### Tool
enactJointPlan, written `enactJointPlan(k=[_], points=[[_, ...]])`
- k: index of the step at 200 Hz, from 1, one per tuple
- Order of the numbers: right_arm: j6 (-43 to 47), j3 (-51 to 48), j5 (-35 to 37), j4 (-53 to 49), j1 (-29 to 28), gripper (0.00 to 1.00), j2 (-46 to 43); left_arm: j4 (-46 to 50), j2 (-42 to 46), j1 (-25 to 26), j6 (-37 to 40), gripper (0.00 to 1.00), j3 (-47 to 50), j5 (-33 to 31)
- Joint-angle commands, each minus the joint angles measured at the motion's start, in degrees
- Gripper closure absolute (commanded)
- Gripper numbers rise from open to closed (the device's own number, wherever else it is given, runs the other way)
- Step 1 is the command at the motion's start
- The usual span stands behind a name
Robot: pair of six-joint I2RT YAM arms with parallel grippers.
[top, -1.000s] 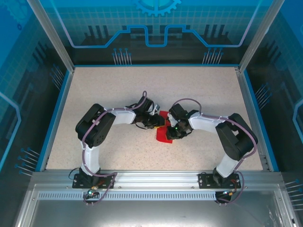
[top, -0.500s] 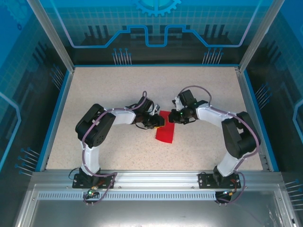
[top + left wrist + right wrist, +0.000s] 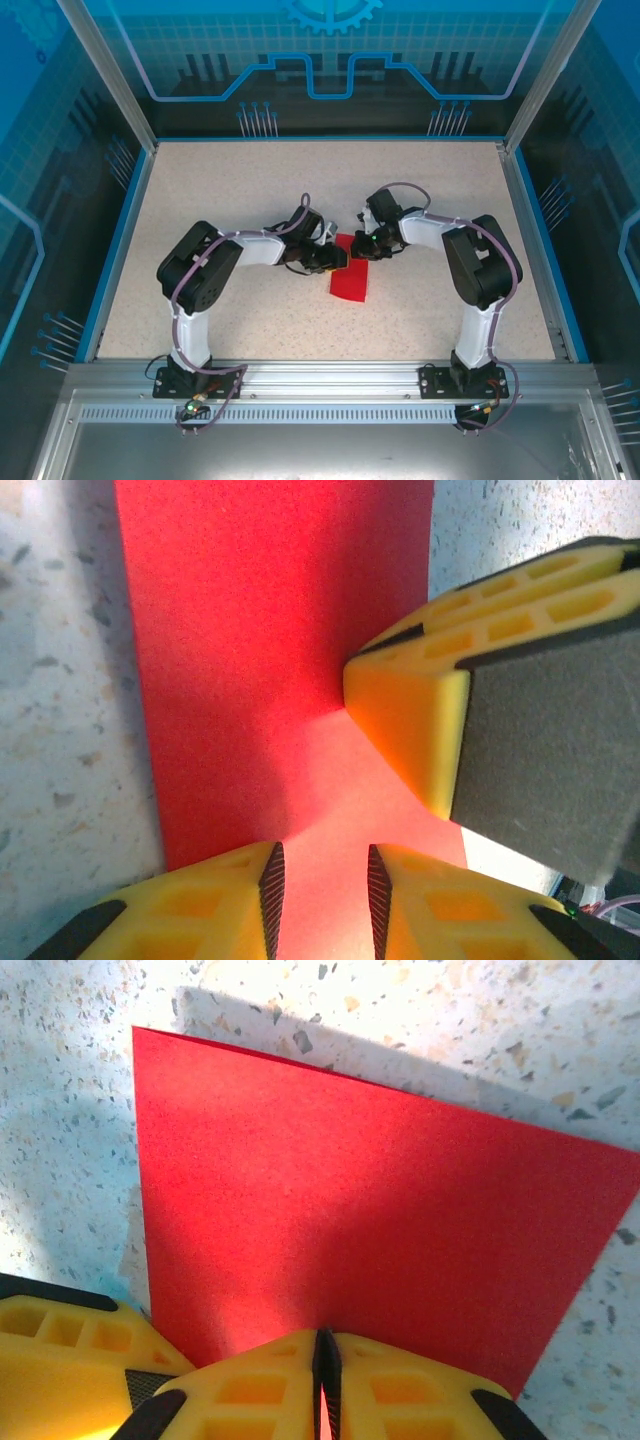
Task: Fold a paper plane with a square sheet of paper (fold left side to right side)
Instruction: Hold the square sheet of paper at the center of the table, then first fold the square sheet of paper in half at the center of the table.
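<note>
The square sheet of paper (image 3: 350, 281) lies flat mid-table, folded into a narrow red rectangle. My left gripper (image 3: 338, 258) sits at its upper left corner. In the left wrist view its jaws (image 3: 322, 882) stand apart over the red paper (image 3: 260, 630), nothing pinched between them. My right gripper (image 3: 363, 250) is at the sheet's upper right edge, facing the left one. Its fingers (image 3: 324, 1348) are shut together, tips down on the red paper (image 3: 380, 1200). The right gripper's yellow finger (image 3: 420, 715) shows close ahead of the left jaws.
The speckled table (image 3: 250, 190) is walled by a blue rim (image 3: 120, 240) and an aluminium frame (image 3: 320, 375) at the near edge. Both arms bend inward, their elbows (image 3: 200, 265) out to either side of the paper.
My right gripper has moved from the sheet's lower right up to its upper right edge, uncovering the lower part. The left gripper has stayed put.
</note>
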State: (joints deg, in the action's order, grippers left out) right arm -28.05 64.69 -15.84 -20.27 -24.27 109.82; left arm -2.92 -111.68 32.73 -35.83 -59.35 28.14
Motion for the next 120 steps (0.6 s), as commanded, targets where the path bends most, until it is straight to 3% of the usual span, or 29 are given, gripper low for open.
enactJointPlan(k=[1, 46, 120], points=[[0.1, -0.8, 3.9, -4.7, 0.1, 0.87, 4.0, 3.7, 2.5, 0.7, 1.6, 0.67, 3.0, 1.4], [0.7, -1.2, 4.8, -5.5, -0.1, 0.88, 4.6, 2.1, 5.7, 0.8, 0.9, 0.65, 2.4, 4.2], [1.4, -0.7, 5.2, -6.4, -1.0, 0.88, 4.0, 4.3, 1.0, 1.9, 2.3, 0.66, 0.9, 3.6]])
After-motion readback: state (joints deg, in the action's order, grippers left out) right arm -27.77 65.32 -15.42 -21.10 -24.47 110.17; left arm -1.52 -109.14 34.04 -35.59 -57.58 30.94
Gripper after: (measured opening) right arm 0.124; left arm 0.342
